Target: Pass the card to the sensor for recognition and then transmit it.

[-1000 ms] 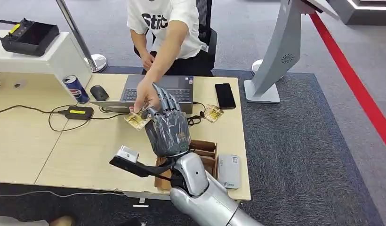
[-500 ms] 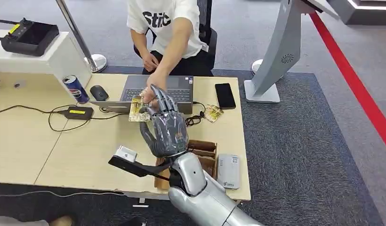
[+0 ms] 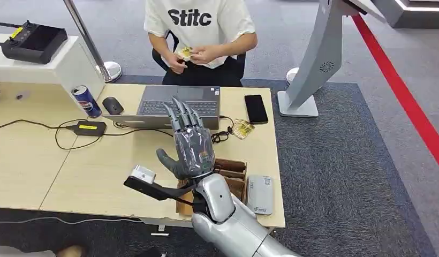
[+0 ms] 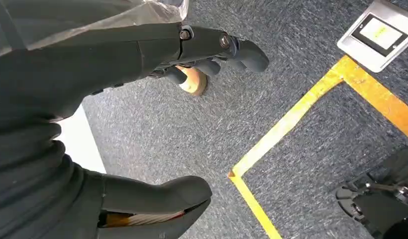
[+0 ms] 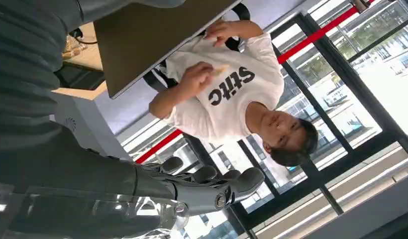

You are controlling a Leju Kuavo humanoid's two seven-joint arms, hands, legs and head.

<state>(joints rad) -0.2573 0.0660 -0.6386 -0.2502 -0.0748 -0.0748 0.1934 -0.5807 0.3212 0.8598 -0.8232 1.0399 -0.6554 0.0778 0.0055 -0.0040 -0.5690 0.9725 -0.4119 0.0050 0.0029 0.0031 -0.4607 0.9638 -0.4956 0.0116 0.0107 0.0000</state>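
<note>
The card (image 3: 186,52) is small and yellowish, and a seated person in a white T-shirt (image 3: 201,24) holds it in both hands at chest height behind the desk; the same card (image 5: 221,69) shows in the right wrist view. My right hand (image 3: 191,147) is raised over the middle of the desk, fingers spread and pointing up, holding nothing. Its fingers (image 5: 207,186) are extended in the right wrist view. A white sensor box (image 3: 260,194) lies at the desk's near right corner. My left hand (image 4: 92,64) hangs over the carpet, thumb and fingers apart, holding nothing.
A second card (image 3: 242,128) lies beside a black phone (image 3: 255,108). A laptop (image 3: 174,105), mouse (image 3: 112,105), cola can (image 3: 86,100) and a cabled power brick (image 3: 89,128) sit on the wooden desk (image 3: 40,160). A wooden box (image 3: 234,174) stands under my right wrist.
The person took the card from between my right thumb and fingers and drew it back to their chest. My right hand stayed raised, and its fingers are now spread with nothing in them.
</note>
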